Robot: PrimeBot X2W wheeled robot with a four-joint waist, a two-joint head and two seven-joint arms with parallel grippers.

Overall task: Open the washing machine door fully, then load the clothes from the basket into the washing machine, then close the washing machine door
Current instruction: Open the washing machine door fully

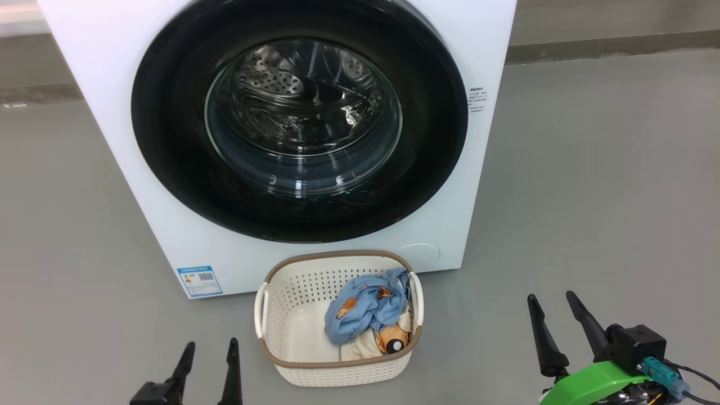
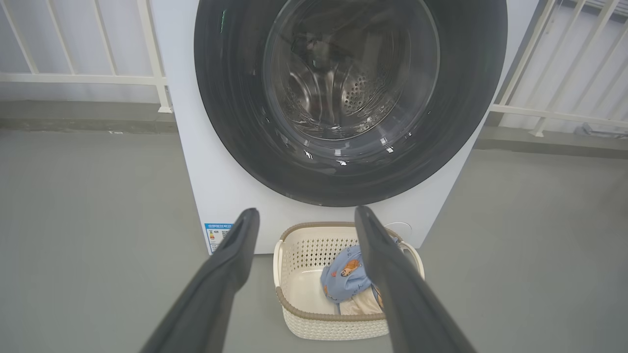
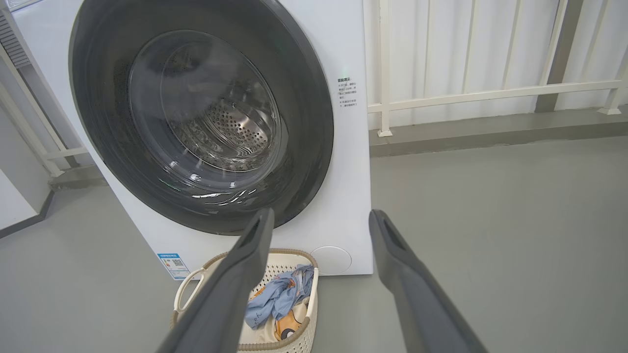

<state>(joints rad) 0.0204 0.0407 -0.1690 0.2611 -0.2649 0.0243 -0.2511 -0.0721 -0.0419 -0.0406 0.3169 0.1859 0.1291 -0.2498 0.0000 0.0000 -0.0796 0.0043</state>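
Observation:
The white washing machine (image 1: pixel 135 185) stands ahead with its round black door (image 1: pixel 169 140) shut flat against the front; the steel drum shows through the glass. On the floor just before it sits the cream basket (image 1: pixel 292 315) holding the clothes (image 1: pixel 365 306), a light blue piece over a cream one. My left gripper (image 1: pixel 209 350) is open at the lower left, beside the basket. My right gripper (image 1: pixel 553 301) is open at the lower right, well clear of the basket. The door (image 2: pixel 235 98), basket (image 2: pixel 304 274) and clothes (image 2: pixel 346 277) also appear between my left fingers, and the basket (image 3: pixel 304 338) and clothes (image 3: pixel 279 299) behind and beside the left finger of my right gripper (image 3: pixel 321 218).
Grey floor (image 1: pixel 590 197) spreads wide to the right of the machine and also to the left. A white railing (image 3: pixel 490 93) and a low kerb run along the wall behind. A blue label (image 1: pixel 199 280) sits at the machine's lower left corner.

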